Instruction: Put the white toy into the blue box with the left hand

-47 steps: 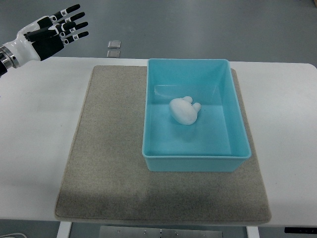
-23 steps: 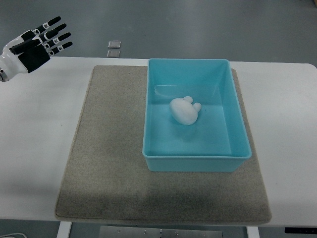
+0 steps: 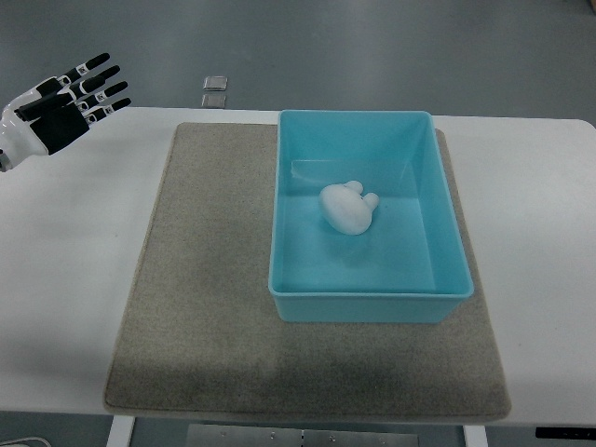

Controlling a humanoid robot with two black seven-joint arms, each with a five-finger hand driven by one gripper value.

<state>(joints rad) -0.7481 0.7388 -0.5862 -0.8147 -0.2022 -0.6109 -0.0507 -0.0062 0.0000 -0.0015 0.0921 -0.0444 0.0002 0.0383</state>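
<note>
You see a grey mat (image 3: 205,317) on the white table (image 3: 65,279). The blue box (image 3: 368,307) sits on it, white toy (image 3: 346,207) inside. Left hand (image 3: 58,116), far left: fingers spread, empty. Grey floor (image 3: 372,47) beyond.

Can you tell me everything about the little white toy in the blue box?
The white toy is small, smooth and rounded, like a plump blob with two little bumps that could be ears or feet sticking out on its right side. It looks soft or rubbery, all plain white. It lies on the floor of the blue box, a bit behind the middle, clear of every wall. Nothing holds it; only the box floor touches it.
</note>
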